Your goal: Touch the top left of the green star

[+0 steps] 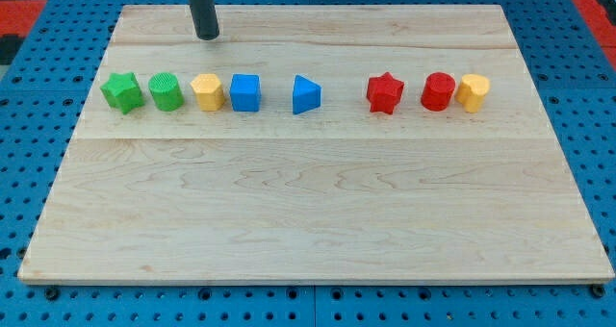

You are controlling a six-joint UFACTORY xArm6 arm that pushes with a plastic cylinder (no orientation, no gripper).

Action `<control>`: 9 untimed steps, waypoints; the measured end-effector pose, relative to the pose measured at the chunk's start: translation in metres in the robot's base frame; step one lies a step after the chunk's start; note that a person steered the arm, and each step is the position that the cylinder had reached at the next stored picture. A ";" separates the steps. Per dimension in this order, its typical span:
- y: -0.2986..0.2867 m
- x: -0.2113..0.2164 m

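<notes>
My tip (207,37), bare and holding nothing, sits behind the yellow block (207,91), star (121,91) far left in the row; cutting down-left too steeply probably clips the green cylinder (166,91).

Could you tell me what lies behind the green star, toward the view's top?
Only bare wooden board shows behind the green star. My tip stands farther to the view's right, behind the yellow block. Nothing there is covered.

Bare board is seen between my tip (207,37) and the green star (121,91) at its eight o'clock; the green cylinder (166,91) flanks that path.
</notes>
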State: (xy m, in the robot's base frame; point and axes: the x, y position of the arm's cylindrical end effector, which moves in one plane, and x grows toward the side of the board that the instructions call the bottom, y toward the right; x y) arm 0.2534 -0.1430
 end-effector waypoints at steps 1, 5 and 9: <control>-0.033 -0.023; -0.120 0.047; -0.118 0.094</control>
